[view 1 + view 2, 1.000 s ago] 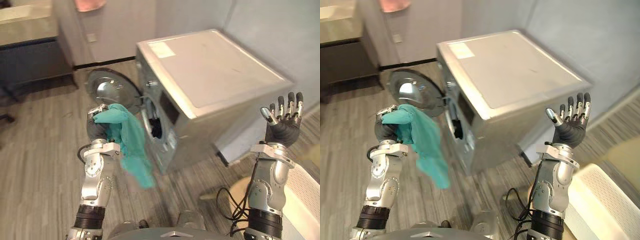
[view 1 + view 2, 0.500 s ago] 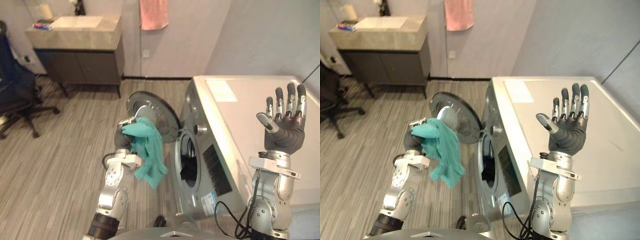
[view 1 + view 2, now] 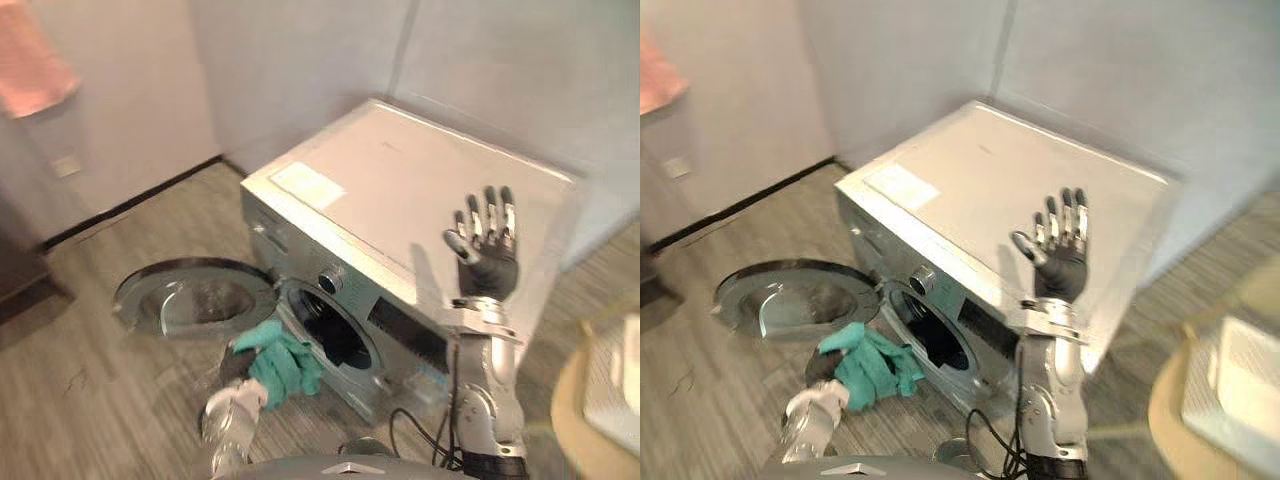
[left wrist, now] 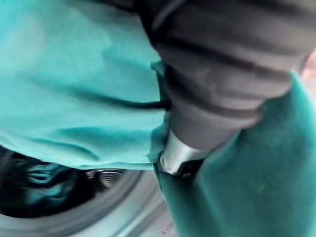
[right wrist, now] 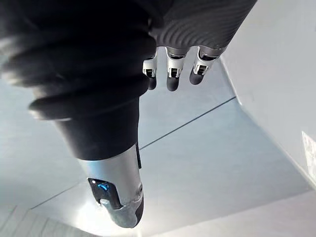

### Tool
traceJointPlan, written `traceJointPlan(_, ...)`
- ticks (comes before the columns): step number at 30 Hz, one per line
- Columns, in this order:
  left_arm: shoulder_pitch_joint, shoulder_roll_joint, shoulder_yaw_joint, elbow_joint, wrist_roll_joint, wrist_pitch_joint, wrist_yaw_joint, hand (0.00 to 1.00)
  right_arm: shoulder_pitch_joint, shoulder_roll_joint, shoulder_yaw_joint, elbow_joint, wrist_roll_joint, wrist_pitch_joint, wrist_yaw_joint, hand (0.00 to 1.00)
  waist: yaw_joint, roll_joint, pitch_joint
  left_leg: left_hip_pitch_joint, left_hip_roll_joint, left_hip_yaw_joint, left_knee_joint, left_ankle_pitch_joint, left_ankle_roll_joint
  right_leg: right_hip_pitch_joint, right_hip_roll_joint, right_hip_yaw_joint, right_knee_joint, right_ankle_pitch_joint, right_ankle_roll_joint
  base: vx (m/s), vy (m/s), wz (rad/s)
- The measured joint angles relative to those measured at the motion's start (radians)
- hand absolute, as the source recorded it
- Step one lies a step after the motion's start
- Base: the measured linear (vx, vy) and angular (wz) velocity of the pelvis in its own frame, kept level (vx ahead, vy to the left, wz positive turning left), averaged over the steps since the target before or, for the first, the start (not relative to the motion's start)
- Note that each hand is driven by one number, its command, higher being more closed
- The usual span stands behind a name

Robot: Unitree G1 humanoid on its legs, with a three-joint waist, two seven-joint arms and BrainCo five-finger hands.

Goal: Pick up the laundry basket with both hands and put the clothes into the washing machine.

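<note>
A silver washing machine [image 3: 400, 190] stands in front of me with its round door [image 3: 190, 298] swung open to the left and the dark drum opening [image 3: 330, 335] exposed. My left hand [image 3: 233, 366] is low, just left of that opening, shut on a bunched teal cloth [image 3: 283, 367]. In the left wrist view the teal cloth [image 4: 74, 98] wraps around the hand's dark cover [image 4: 222, 74], with the drum's rim [image 4: 98, 202] close beyond it. My right hand [image 3: 1060, 255] is raised over the machine's front edge, open and holding nothing, its straight fingers [image 5: 170, 74] showing in the right wrist view.
A white laundry basket [image 3: 1235, 385] sits on a round tan stand at the far right. Grey walls meet in a corner behind the machine. Striped wood floor [image 3: 90, 390] spreads out to the left of the open door.
The camera has swung, so the whole scene has shifted. My left hand has dropped with the teal cloth, which now hangs bunched by the drum opening. The right hand stays raised and open.
</note>
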Motion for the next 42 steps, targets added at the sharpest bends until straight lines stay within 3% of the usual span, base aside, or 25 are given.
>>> traceJointPlan(1, -0.03, 0.007, 0.012, 0.04, -0.003, -0.001, -0.002, 1.0, -0.001, 0.015, 0.041, -0.029, -0.047, -0.009, -0.003, 0.0, -0.023, -0.028, 0.023, -0.058, -0.039, 0.084, 0.083, -0.031, -0.053, -0.056, -0.051, 0.081, -0.022, 0.002, 0.007, -0.22, 0.816, -2.21)
traceJointPlan(2, -0.049, 0.018, 0.034, 0.044, -0.01, -0.005, -0.002, 1.0, -0.007, 0.017, 0.066, -0.034, -0.097, -0.004, -0.015, 0.0, -0.034, -0.071, 0.051, -0.098, -0.071, 0.191, 0.123, -0.063, -0.033, -0.113, -0.111, 0.173, -0.101, 0.041, -0.055, -0.23, 0.615, -1.8)
traceJointPlan(3, -0.059, 0.027, 0.042, 0.045, -0.011, -0.011, -0.001, 1.0, -0.009, 0.017, 0.072, -0.034, -0.133, 0.001, -0.021, 0.0, -0.039, -0.091, 0.054, -0.12, -0.078, 0.247, 0.13, -0.067, -0.015, -0.143, -0.134, 0.2, -0.157, 0.097, -0.099, -0.23, 0.507, -1.97)
traceJointPlan(4, -0.089, 0.049, 0.049, 0.061, -0.013, -0.023, 0.005, 1.0, -0.018, 0.016, 0.071, -0.034, -0.215, 0.016, -0.039, 0.0, -0.04, -0.101, 0.057, -0.167, -0.061, 0.329, 0.134, -0.061, 0.034, -0.211, -0.133, 0.153, -0.231, 0.237, -0.044, -0.17, 0.384, -1.99)
traceJointPlan(5, -0.132, 0.059, 0.06, 0.078, -0.019, -0.026, 0.008, 1.0, -0.029, 0.017, 0.06, -0.033, -0.294, 0.023, -0.062, 0.0, -0.034, -0.101, 0.061, -0.194, -0.045, 0.416, 0.118, -0.048, 0.066, -0.272, -0.122, -0.038, -0.239, 0.279, -0.052, -0.12, 0.327, -2.01)
traceJointPlan(6, -0.153, 0.062, 0.065, 0.08, -0.02, -0.026, 0.013, 1.0, -0.039, 0.017, 0.055, -0.033, -0.341, 0.03, -0.078, 0.0, -0.028, -0.099, 0.069, -0.195, -0.036, 0.462, 0.109, -0.038, 0.069, -0.288, -0.126, -0.169, -0.228, 0.288, -0.075, -0.04, 0.259, -2.05)
traceJointPlan(8, -0.244, 0.064, 0.134, 0.079, -0.039, -0.031, 0.038, 1.0, -0.092, 0.014, -0.008, 0.017, -0.511, 0.056, -0.128, 0.0, -0.008, -0.092, 0.123, -0.129, -0.025, 0.65, 0.05, -0.027, 0.098, -0.253, -0.151, -0.693, -0.126, 0.265, -0.148, -0.02, 0.296, -2.24)
traceJointPlan(11, -0.299, 0.065, 0.202, 0.07, -0.062, -0.044, 0.053, 1.0, -0.063, 0.013, -0.098, 0.036, -0.624, 0.087, -0.156, 0.0, -0.009, -0.084, 0.144, -0.071, -0.035, 0.769, -0.004, -0.019, 0.106, -0.198, -0.139, -0.882, -0.15, 0.23, -0.173, -0.04, 0.164, -1.26)
traceJointPlan(12, -0.315, 0.066, 0.213, 0.068, -0.078, -0.052, 0.054, 1.0, -0.021, 0.011, -0.154, 0.037, -0.659, 0.1, -0.171, 0.0, -0.02, -0.084, 0.15, -0.055, -0.039, 0.788, -0.007, -0.02, 0.105, -0.17, -0.124, -0.869, -0.215, 0.249, -0.151, -0.01, 0.074, -0.76)
traceJointPlan(15, -0.335, 0.061, 0.219, 0.072, -0.082, -0.054, 0.054, 1.0, 0.112, 0.013, -0.225, 0.045, -0.661, 0.119, -0.202, 0.0, -0.042, -0.095, 0.156, -0.05, -0.028, 0.792, -0.016, -0.016, 0.098, -0.15, -0.098, -0.859, -0.276, 0.279, -0.157, 0.02, -0.009, -0.26)
traceJointPlan(17, -0.358, 0.052, 0.218, 0.104, -0.099, -0.055, 0.057, 1.0, 0.185, 0.018, -0.206, 0.095, -0.659, 0.127, -0.217, 0.0, -0.053, -0.105, 0.169, -0.052, -0.011, 0.793, -0.002, -0.013, 0.094, -0.151, -0.085, -0.857, -0.277, 0.277, -0.162, 0.05, -0.037, -0.15)
traceJointPlan(20, -0.459, 0.029, 0.217, 0.182, -0.137, -0.067, 0.087, 1.0, 0.258, 0.047, -0.064, 0.22, -0.624, 0.13, -0.208, 0.0, -0.044, -0.121, 0.252, -0.054, 0.05, 0.775, 0.091, -0.017, 0.101, -0.149, -0.065, -0.849, -0.221, 0.248, -0.187, 0.03, -0.054, -0.2)
traceJointPlan(22, -0.541, 0.009, 0.215, 0.216, -0.166, -0.095, 0.123, 1.0, 0.275, 0.068, 0.069, 0.304, -0.568, 0.138, -0.184, 0.0, -0.042, -0.126, 0.323, -0.108, 0.089, 0.67, 0.197, -0.019, 0.106, -0.158, -0.063, -0.857, -0.145, 0.206, -0.199, -0.06, -0.072, 0.04)
traceJointPlan(24, -0.662, -0.018, 0.219, 0.298, -0.184, -0.133, 0.161, 1.0, 0.277, 0.079, 0.166, 0.397, -0.556, 0.14, -0.169, 0.0, -0.042, -0.136, 0.368, -0.19, 0.093, 0.545, 0.279, 0.007, 0.136, -0.169, -0.08, -0.879, -0.097, 0.172, -0.202, -0.08, -0.022, 0.48)
traceJointPlan(25, -0.746, -0.031, 0.231, 0.353, -0.196, -0.153, 0.186, 1.0, 0.256, 0.083, 0.221, 0.47, -0.522, 0.141, -0.165, 0.0, -0.039, -0.161, 0.383, -0.243, 0.075, 0.497, 0.286, -0.009, 0.131, -0.207, -0.113, -0.885, -0.055, 0.142, -0.212, -0.12, 0.024, 0.44)
traceJointPlan(26, -0.823, -0.056, 0.242, 0.416, -0.201, -0.176, 0.22, 1.0, 0.219, 0.081, 0.263, 0.545, -0.471, 0.135, -0.166, 0.0, -0.04, -0.168, 0.387, -0.259, 0.047, 0.489, 0.163, 0.04, 0.129, -0.273, -0.139, -0.881, 0.019, 0.124, -0.196, -0.12, 0.035, 0.23)
traceJointPlan(27, -0.856, -0.062, 0.253, 0.442, -0.208, -0.185, 0.231, 1.0, 0.19, 0.079, 0.277, 0.589, -0.451, 0.13, -0.166, 0.0, -0.038, -0.172, 0.39, -0.259, 0.034, 0.484, 0.129, 0.026, 0.07, -0.309, -0.148, -0.871, 0.065, 0.112, -0.187, -0.09, 0.059, 0.12)
traceJointPlan(28, -0.937, -0.069, 0.297, 0.476, -0.234, -0.19, 0.253, 1.0, 0.11, 0.1, 0.314, 0.674, -0.421, 0.132, -0.167, 0.0, -0.051, -0.201, 0.415, -0.285, 0.0, 0.496, 0.125, 0.037, 0.08, -0.371, -0.19, -0.853, 0.126, 0.103, -0.178, -0.07, 0.1, 0.09)
traceJointPlan(30, -1.021, -0.078, 0.342, 0.471, -0.296, -0.221, 0.286, 1.0, 0.028, 0.104, 0.383, 0.671, -0.412, 0.13, -0.172, 0.0, -0.055, -0.185, 0.451, -0.377, 0.015, 0.491, 0.221, 0.017, 0.102, -0.452, -0.212, -0.845, 0.192, 0.099, -0.182, -0.09, 0.121, 0.03)
traceJointPlan(32, -1.112, -0.076, 0.407, 0.438, -0.335, -0.257, 0.318, 1.0, -0.047, 0.124, 0.45, 0.618, -0.407, 0.124, -0.169, 0.0, -0.05, -0.161, 0.468, -0.513, 0.059, 0.482, 0.345, -0.047, 0.116, -0.588, -0.222, -0.825, 0.293, 0.075, -0.183, -0.13, 0.112, -0.22)
traceJointPlan(34, -1.158, -0.073, 0.442, 0.38, -0.342, -0.266, 0.333, 1.0, -0.073, 0.122, 0.474, 0.575, -0.405, 0.12, -0.164, 0.0, -0.047, -0.159, 0.469, -0.602, 0.073, 0.481, 0.416, -0.074, 0.132, -0.688, -0.232, -0.804, 0.363, 0.062, -0.183, -0.1, 0.048, -0.14)
traceJointPlan(37, -1.23, -0.07, 0.516, 0.307, -0.342, -0.29, 0.357, 1.0, -0.093, 0.123, 0.443, 0.539, -0.402, 0.112, -0.164, 0.0, -0.045, -0.156, 0.471, -0.719, 0.099, 0.461, 0.513, -0.106, 0.147, -0.802, -0.24, -0.788, 0.444, 0.049, -0.182, -0.1, 0.047, -0.1)
traceJointPlan(42, -1.351, -0.014, 0.553, 0.214, -0.348, -0.299, 0.358, 1.0, -0.091, 0.124, 0.358, 0.489, -0.334, 0.055, -0.146, 0.0, -0.047, -0.155, 0.471, -0.875, 0.108, 0.438, 0.578, -0.115, 0.157, -0.946, -0.261, -0.785, 0.508, 0.046, -0.182, -0.1, 0.018, 0.06)
